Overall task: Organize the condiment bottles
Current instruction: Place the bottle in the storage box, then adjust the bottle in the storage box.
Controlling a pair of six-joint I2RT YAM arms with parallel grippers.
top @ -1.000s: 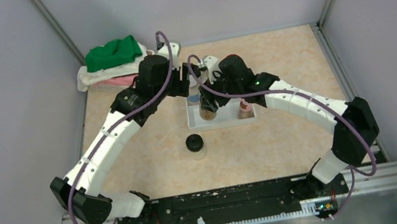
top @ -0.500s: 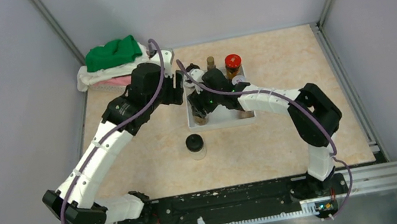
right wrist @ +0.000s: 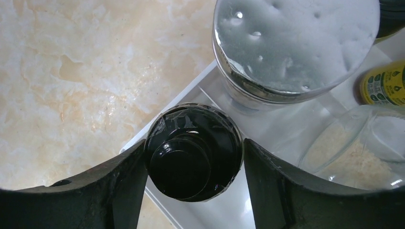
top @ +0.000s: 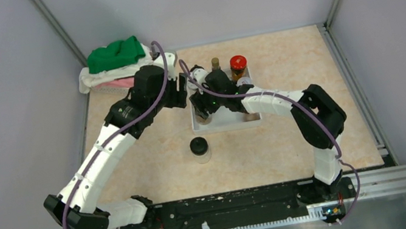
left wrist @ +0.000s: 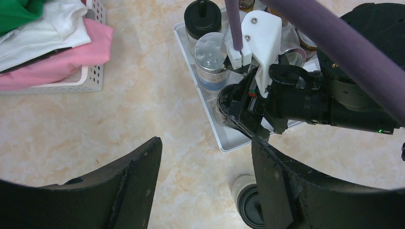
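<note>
A black-capped jar (right wrist: 191, 157) stands in the front left corner of the white tray (right wrist: 277, 129), and my right gripper (right wrist: 195, 176) is opening around it, one finger at each side. Beside it in the tray are a silver-capped jar (right wrist: 296, 43), a yellow-labelled bottle (right wrist: 387, 86) and a clear jar of pale powder (right wrist: 353, 157). A red-capped jar (top: 238, 61) and a slim amber bottle (top: 215, 63) stand at the tray's back. Another black-capped jar (top: 199, 147) stands alone on the table in front of the tray. My left gripper (left wrist: 205, 186) hangs open over bare table left of the tray, holding nothing.
A white perforated basket (left wrist: 90, 78) with green, white and pink cloths sits at the back left. The right arm's wrist (left wrist: 296, 95) reaches across the tray, close to my left gripper. Grey walls enclose the table on three sides.
The right arm has swung left and down to the tray's front left corner with the black-capped jar, uncovering the bottles at the back. The left arm has drawn back a little.
</note>
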